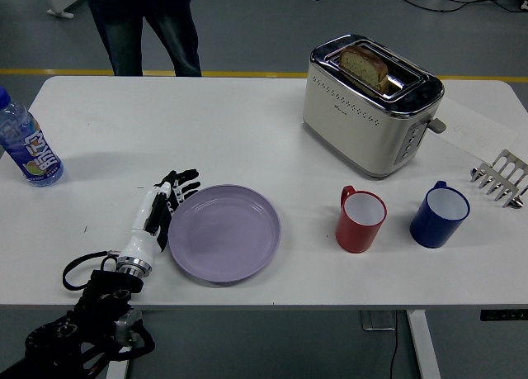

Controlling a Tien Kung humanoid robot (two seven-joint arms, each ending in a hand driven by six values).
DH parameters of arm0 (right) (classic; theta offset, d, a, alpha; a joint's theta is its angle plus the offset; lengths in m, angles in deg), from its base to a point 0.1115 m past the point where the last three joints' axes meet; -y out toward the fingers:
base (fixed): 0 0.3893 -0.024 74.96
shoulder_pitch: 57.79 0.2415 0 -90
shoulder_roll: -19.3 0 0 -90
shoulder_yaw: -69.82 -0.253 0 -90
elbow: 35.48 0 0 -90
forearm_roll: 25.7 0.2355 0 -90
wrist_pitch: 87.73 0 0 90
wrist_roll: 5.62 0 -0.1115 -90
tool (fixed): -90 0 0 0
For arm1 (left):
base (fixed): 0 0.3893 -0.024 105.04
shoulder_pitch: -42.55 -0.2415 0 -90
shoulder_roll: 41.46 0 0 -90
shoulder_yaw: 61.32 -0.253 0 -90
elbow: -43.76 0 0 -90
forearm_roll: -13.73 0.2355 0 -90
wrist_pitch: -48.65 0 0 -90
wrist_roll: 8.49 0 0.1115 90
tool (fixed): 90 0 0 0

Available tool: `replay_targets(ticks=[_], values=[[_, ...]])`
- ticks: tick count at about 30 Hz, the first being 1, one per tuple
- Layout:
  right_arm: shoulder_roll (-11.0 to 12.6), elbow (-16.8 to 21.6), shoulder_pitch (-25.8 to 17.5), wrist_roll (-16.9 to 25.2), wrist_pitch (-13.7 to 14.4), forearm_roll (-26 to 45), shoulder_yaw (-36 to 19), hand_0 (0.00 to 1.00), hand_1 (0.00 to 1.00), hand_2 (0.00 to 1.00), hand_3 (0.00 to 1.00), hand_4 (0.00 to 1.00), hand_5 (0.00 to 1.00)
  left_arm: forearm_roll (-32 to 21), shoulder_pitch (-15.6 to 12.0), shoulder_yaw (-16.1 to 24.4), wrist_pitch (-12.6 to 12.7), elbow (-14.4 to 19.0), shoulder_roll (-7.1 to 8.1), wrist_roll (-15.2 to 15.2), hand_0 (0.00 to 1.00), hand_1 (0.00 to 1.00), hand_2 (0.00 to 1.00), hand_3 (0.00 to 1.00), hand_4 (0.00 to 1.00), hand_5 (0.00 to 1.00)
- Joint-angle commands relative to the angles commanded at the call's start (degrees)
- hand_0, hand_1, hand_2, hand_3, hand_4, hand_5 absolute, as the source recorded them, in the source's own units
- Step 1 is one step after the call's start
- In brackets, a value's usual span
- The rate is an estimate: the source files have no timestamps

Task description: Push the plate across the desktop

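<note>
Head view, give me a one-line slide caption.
Left hand pressed flat against lavender plate's left rim, red mug to its right.

Left robot hand point(162, 204) flat against purple plate point(224, 232)

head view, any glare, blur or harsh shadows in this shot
Head view: sharp all over, no motion blur on the left robot hand at the purple plate. Lighting is even and soft, with only faint shadows on the white table beside the water bottle and toaster. The toaster's chrome top shows bright reflections, but nothing is washed out.
</note>
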Motion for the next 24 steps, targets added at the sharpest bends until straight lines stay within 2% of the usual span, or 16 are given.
replay_targets(ticks=[24], values=[[0.00,0.04,-0.46,-0.03,-0.24,-0.47,-0.10,0.603,0.616,0.709,0.649,0.210,0.486,-0.28,0.51,-2.69,-0.13,0.70,0.23,-0.12,0.731,0.758,0.785,0.684,0.476,0.998]])
